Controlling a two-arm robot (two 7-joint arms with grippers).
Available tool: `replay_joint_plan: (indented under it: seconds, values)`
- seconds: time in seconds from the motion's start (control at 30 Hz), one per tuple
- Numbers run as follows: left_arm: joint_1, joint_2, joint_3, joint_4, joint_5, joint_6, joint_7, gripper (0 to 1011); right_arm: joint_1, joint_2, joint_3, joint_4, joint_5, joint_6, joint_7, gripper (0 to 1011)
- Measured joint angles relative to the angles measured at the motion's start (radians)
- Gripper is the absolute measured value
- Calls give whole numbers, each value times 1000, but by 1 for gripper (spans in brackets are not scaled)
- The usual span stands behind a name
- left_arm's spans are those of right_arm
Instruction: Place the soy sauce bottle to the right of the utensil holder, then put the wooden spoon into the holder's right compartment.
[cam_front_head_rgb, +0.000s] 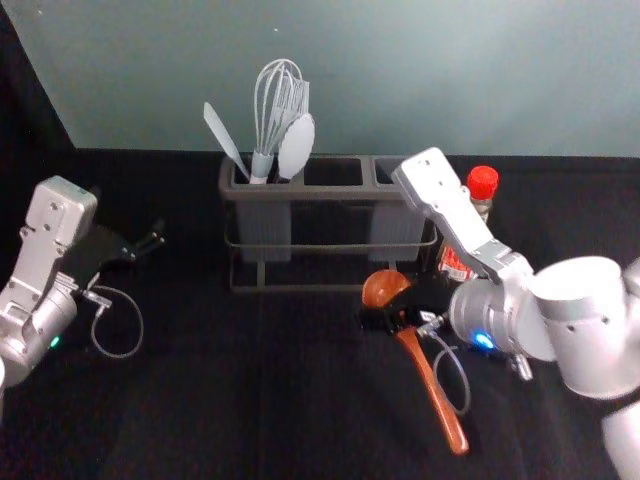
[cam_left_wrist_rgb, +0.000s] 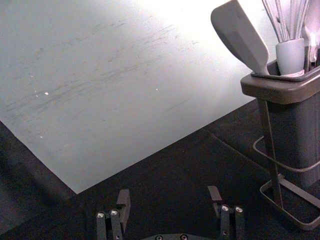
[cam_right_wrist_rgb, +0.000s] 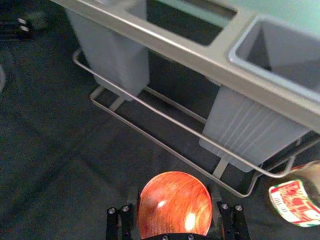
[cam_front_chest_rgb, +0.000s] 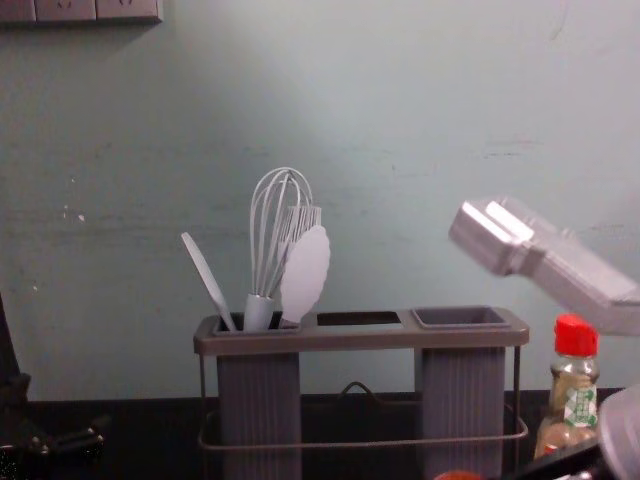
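ok so the right gripper (cam_front_head_rgb: 385, 318) sits nearest, fingers closed on the wooden spoon (cam_front_head_rgb: 435, 400) by its bowl, handle slanting back rightward, right compartment (cam_front_chest_rgb: 461, 400) just ahead; soy sauce bottle (cam_front_chest_rgb: 572, 400) already right of the holder (cam_front_chest_rgb: 360, 338); left gripper (cam_front_head_rgb: 152, 240) idle, open, off left.

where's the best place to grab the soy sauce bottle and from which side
Likely the soy sauce bottle's body, below the red cap, coming in level from the robot's right. It stands upright and looks rounded, so its sides suit a pinch, while the utensil holder crowds its left.
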Motion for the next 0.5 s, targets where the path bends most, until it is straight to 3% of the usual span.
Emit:
replay_joint_plan:
  seconds: [0.17, 0.37, 0.5]
  values:
    - [0, 0, 0, 0, 0, 0, 0, 1011, -51, 38, 14, -83, 2, -46, 26, 837]
    - [0, 0, 0, 0, 0, 0, 0, 1011, -143, 106, 50, -203, 25, -159, 42, 837]
    - [0, 0, 0, 0, 0, 0, 0, 1011, -180, 127, 68, -240, 34, -215, 33, 837]
